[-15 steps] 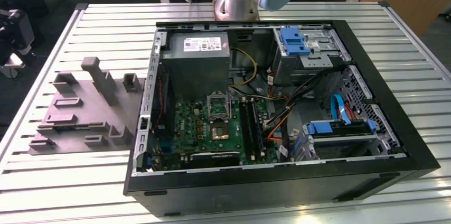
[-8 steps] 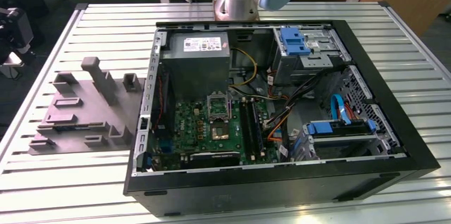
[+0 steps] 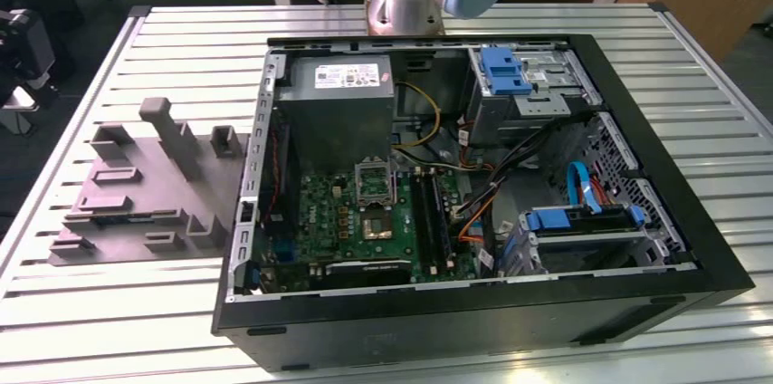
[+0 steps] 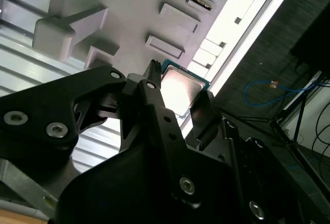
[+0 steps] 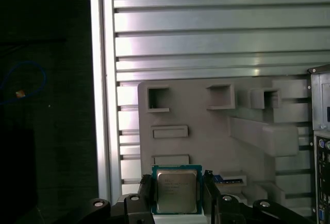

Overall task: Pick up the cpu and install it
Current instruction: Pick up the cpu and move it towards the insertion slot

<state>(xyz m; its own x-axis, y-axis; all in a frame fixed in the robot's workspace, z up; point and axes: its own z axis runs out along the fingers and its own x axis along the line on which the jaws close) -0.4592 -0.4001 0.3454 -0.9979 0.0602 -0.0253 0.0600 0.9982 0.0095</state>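
The cpu (image 5: 176, 190) is a small square chip with a pale silver top and a green rim. It sits between the two black fingers (image 5: 146, 189) of my gripper (image 5: 177, 195), which is shut on it by its opposite edges. In the second wrist view the cpu (image 4: 181, 86) shows again in the gripper (image 4: 178, 94), lifted well above the grey fixture tray (image 4: 129, 7). That tray (image 5: 206, 141) lies far below on the slatted table. In the exterior view, the silver socket frame (image 3: 373, 179) sits on the green motherboard (image 3: 344, 221) inside the open computer case.
The open black case (image 3: 483, 312) holds a grey power-supply box (image 3: 344, 103), drive cages with blue clips (image 3: 508, 72), cables and long memory sticks (image 3: 428, 216). The grey tray (image 3: 133, 194) with raised blocks lies at the exterior view's left. The arm's base (image 3: 405, 4) stands behind the case.
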